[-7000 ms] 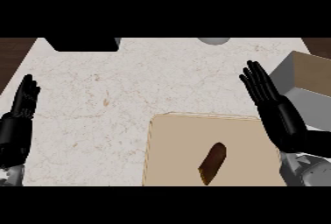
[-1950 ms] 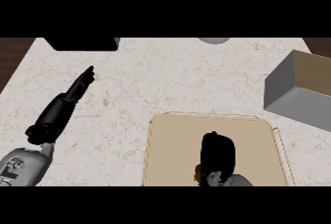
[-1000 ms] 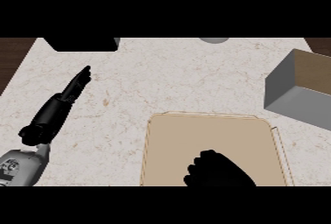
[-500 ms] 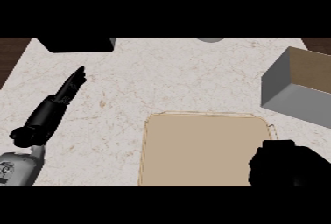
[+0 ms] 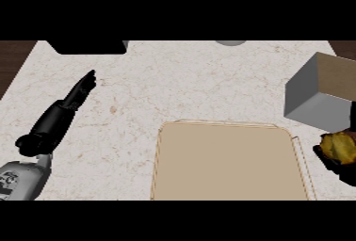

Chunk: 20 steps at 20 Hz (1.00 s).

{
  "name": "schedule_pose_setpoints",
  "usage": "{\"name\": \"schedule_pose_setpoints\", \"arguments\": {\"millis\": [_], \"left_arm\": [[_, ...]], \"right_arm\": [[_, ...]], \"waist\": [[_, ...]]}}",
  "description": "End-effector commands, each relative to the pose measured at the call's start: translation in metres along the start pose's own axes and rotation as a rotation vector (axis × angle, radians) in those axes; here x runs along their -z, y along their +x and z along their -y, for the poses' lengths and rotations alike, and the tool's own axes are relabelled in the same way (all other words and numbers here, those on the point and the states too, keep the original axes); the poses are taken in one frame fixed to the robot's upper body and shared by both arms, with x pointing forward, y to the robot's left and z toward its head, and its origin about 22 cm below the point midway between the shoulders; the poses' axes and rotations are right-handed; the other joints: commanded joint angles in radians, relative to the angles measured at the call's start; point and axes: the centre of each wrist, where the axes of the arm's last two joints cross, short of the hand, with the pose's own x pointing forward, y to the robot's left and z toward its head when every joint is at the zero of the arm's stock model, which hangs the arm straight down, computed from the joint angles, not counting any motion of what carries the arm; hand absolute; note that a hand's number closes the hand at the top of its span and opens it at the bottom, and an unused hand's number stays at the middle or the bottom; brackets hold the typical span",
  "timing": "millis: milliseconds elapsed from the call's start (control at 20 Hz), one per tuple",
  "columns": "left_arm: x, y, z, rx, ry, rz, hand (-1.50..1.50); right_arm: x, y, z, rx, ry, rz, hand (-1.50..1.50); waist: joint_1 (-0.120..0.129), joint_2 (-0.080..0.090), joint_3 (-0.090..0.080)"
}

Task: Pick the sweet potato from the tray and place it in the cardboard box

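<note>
Carrying phase. Sweet potato (image 5: 336,146) is off the tray (image 5: 230,162): it shows as a yellow-orange lump just past the tray's right rim, at the view's right edge, with the right hand (image 5: 332,159) curled around it from below. Only dark finger parts of that hand show beside and under the potato, the rest being cut off by the edge. Tray surface is bare tan.

Cardboard box (image 5: 323,92) stands beyond the tray's far right corner, grey outer walls toward the view, brown inside visible at its top. The potato sits between tray and box, just below the box's near wall, likely because the shortest path from tray to box runs along that side.

Left hand (image 5: 78,92) lies over the counter (image 5: 173,80), well to the tray's left, fingers straight and together, pointing away, holding nothing; probably kept clear of the working side.

Judgement: remaining work is to lift the potato over the box's near wall and release it inside.
</note>
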Motion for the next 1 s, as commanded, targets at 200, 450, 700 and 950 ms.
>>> {"name": "schedule_pose_setpoints", "arguments": {"millis": [200,450,700,950], "left_arm": [[0.014,0.01,0.002,0.003,-0.031,0.021,0.0],[0.002,0.0,0.009,0.009,-0.033,0.013,0.0],[0.012,0.005,0.001,0.007,-0.023,0.027,0.0],[0.019,0.002,0.011,0.012,-0.038,0.038,0.0]], "right_arm": [[0.029,-0.085,0.056,-0.111,-0.044,-0.142,1.5],[0.037,-0.115,0.044,-0.191,0.192,-0.241,1.5],[0.025,-0.156,0.051,-0.173,0.401,-0.293,1.5],[0.037,-0.179,0.042,-0.245,0.544,-0.333,1.5]], "waist": [[0.024,0.007,0.0],[0.041,0.008,0.0],[0.038,0.009,0.0],[0.055,0.016,0.001]]}}
